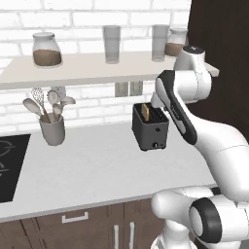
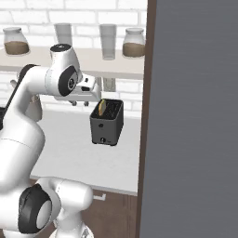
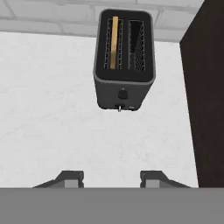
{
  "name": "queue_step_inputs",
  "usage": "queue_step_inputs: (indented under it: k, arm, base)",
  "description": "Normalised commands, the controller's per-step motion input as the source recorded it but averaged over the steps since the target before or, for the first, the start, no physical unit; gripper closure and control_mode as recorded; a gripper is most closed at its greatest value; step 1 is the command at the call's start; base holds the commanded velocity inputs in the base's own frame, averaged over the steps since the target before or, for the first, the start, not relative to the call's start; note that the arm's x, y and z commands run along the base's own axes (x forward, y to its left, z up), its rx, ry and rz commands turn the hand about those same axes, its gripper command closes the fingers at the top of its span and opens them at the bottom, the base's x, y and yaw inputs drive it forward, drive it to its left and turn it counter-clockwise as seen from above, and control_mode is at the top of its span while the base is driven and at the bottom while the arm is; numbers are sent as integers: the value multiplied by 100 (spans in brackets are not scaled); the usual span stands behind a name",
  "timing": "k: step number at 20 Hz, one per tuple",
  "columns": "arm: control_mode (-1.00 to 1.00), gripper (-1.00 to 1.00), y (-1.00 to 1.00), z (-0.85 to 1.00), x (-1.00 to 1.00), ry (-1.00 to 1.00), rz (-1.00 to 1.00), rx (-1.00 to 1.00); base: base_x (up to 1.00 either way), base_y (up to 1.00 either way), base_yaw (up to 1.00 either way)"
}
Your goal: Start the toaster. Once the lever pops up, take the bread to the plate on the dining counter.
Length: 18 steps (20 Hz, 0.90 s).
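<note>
The toaster (image 1: 151,127) (image 2: 107,122) (image 3: 124,59) is seen standing upright on the white counter (image 1: 97,168) (image 2: 69,148) (image 3: 52,109), close to the white brick wall (image 1: 29,14) behind it. The bread (image 1: 145,111) (image 2: 102,108) (image 3: 114,42) is held upright in one of the toaster's two slots, the left one in the hand view, with its golden edge showing above the slot; the other slot is seen dark. A small round knob is seen low on the toaster's front face, and a short lever higher up on it. Just beside the toaster, on its right in the hand view, a dark brown panel (image 1: 219,48) (image 3: 205,96) is found. Left of the toaster, well apart from it, a grey utensil cup (image 1: 52,129) is set on the counter. Above the toaster a shelf (image 1: 73,68) (image 2: 116,65) is fixed, on which jars and glasses are stood. The gripper (image 3: 111,179) (image 2: 80,102) is held above the counter in front of the toaster, apart from it, and its jaws are spread wide with nothing between them.
</note>
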Motion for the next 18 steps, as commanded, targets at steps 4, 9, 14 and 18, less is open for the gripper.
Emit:
queue_step_inputs:
  k: [4, 9, 14, 18]
  arm:
    - [-100, -100, 0, -2, -3, -1, 0, 0]
    - [-100, -100, 0, -31, -1, -3, 0, 0]
    - [-100, -100, 0, -42, 0, -15, 0, 0]
    - [-100, -100, 0, -44, 1, -21, 0, 0]
  base:
    - [0, 0, 0]
    - [0, 0, 0]
    - [0, 0, 0]
    - [0, 0, 0]
